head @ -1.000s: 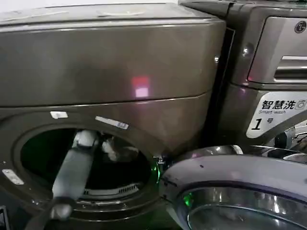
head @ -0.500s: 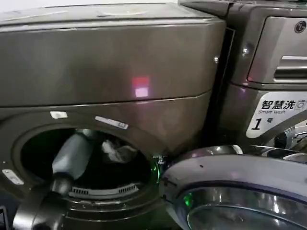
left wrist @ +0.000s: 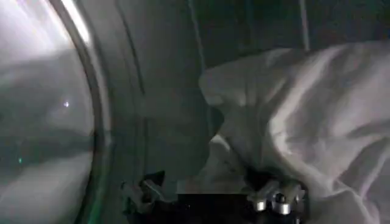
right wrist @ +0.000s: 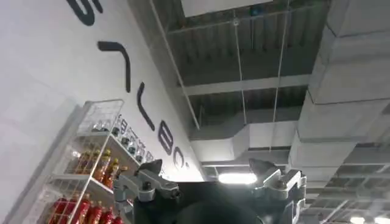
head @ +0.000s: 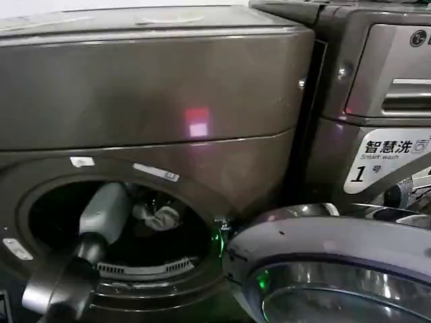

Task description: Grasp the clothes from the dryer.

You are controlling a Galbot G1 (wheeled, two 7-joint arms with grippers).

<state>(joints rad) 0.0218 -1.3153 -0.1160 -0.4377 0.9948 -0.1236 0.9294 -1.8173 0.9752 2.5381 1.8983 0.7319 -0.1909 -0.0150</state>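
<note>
While the left claw (left wrist: pixel 210 198) stood with its fingers spread apart deep inside the drum, the clothes (left wrist: pixel 304 122), a pale wrinkled bundle, pressed against one fingertip (left wrist: pixel 277 198) without being pinched. From the head camera that bundle (head: pixel 158 217) lay near the centre of the round mouth of the dryer (head: pixel 148 101), the left arm (head: pixel 101 219) entering from about 7 o'clock. Parked elsewhere, the right claw (right wrist: pixel 210 182) pointed up at a ceiling, fingers wide and holding nothing.
</note>
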